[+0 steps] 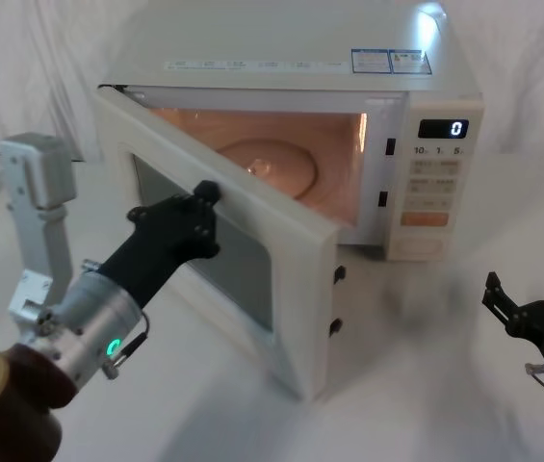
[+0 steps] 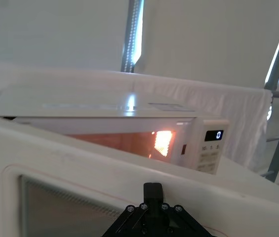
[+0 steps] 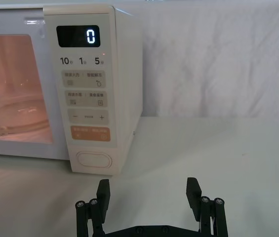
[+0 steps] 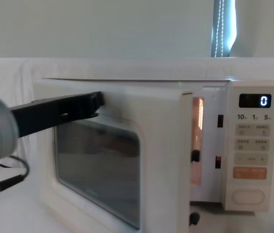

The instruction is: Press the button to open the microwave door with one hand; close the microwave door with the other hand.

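White-draped table, microwave (image 1: pixel 349 77) lit inside | microwave door (image 1: pixel 300 279) hangs half open, swung out leftward | left gripper (image 1: pixel 204 197) tip on door's outer face, jaws pressed together, way nearer | right gripper (image 3: pixel 149 190) spread, parked below button (image 3: pixel 94 159)

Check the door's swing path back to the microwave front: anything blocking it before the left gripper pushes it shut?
Nothing visible blocks it. The microwave door stands partly open, and the left gripper is already against its outer face. The lit cavity holds just the glass turntable, nothing protruding. The right gripper is open, away from the door on the control-panel side.
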### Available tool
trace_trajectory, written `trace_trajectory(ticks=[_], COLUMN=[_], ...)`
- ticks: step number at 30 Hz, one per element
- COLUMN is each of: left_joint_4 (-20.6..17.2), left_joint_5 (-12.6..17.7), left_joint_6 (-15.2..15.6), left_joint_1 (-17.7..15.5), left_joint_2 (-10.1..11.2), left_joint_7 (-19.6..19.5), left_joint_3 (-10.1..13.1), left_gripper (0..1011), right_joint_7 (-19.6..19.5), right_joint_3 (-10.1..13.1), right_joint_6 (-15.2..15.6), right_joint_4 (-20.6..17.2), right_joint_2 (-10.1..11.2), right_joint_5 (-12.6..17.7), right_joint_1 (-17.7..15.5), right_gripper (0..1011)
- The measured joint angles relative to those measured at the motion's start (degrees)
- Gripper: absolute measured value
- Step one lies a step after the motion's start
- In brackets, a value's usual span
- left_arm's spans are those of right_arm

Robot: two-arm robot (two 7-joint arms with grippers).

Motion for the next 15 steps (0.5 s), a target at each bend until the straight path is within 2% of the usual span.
trace_trajectory(ticks=[9, 15], left_joint_4=[4.23, 6.89], left_joint_5=[1.33, 1.87], left_joint_6=[0.64, 1.16], left_joint_1=[-5.19, -7.78], left_joint_2=[-3.11, -4.61], left_joint_7=[-0.01, -0.01], left_joint_3=[2.89, 3.94], left_gripper=[0, 0], right_joint_7=[0.00, 0.00], right_joint_3=[0.00, 0.00], right_joint_6=[0.00, 0.00], right_joint_4=[0.00, 0.00], right_joint_2=[0.00, 0.00], right_joint_5=[0.00, 0.00], right_joint_1=[0.00, 0.00], right_gripper=[1002, 1002])
